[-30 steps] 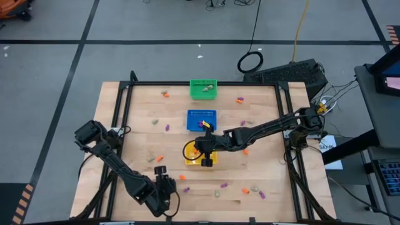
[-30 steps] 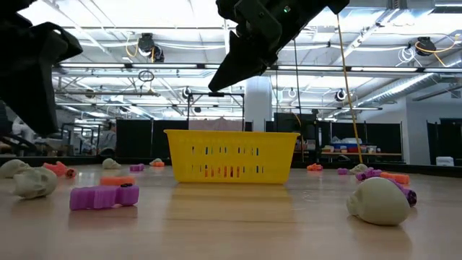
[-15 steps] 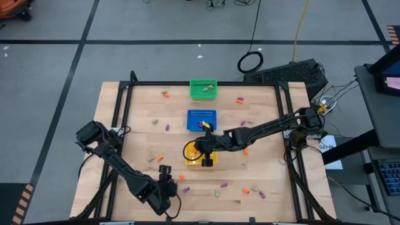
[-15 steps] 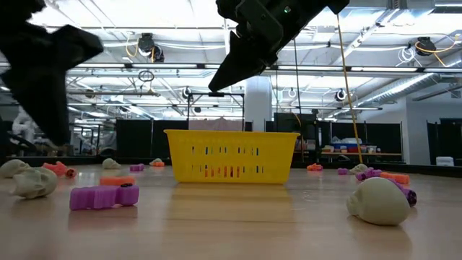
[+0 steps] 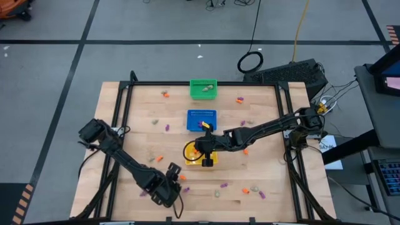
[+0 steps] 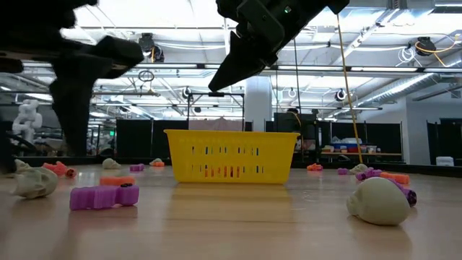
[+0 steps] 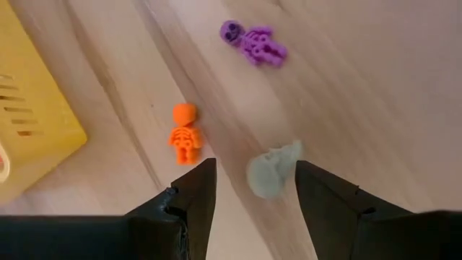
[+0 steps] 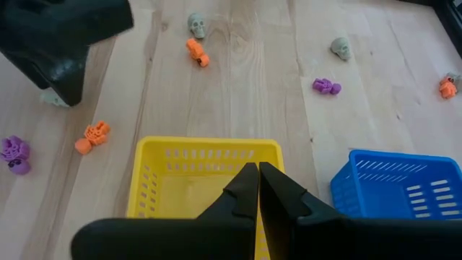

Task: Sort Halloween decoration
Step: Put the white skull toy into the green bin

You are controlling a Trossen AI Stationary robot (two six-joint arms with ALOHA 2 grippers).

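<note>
Now, left gripper (image 7: 249, 191): held partly open, low over the near table edge; nothing is gripped
Pale skull (image 7: 273, 168): seen just ahead between the open fingers, a bit toward one finger
Orange skeleton (image 7: 185, 133): beside it, lying lengthwise
Right gripper (image 8: 258, 189): shut, parked over the yellow basket (image 8: 155, 153); farther off

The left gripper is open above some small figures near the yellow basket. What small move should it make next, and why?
Probably the left gripper should descend straight down and close on the pale skull. Its fingers are open, and the skull lies just ahead, between them but nearer to one. The orange skeleton lies to the side, beyond the fingertips. The right gripper waits shut over the yellow basket.
</note>
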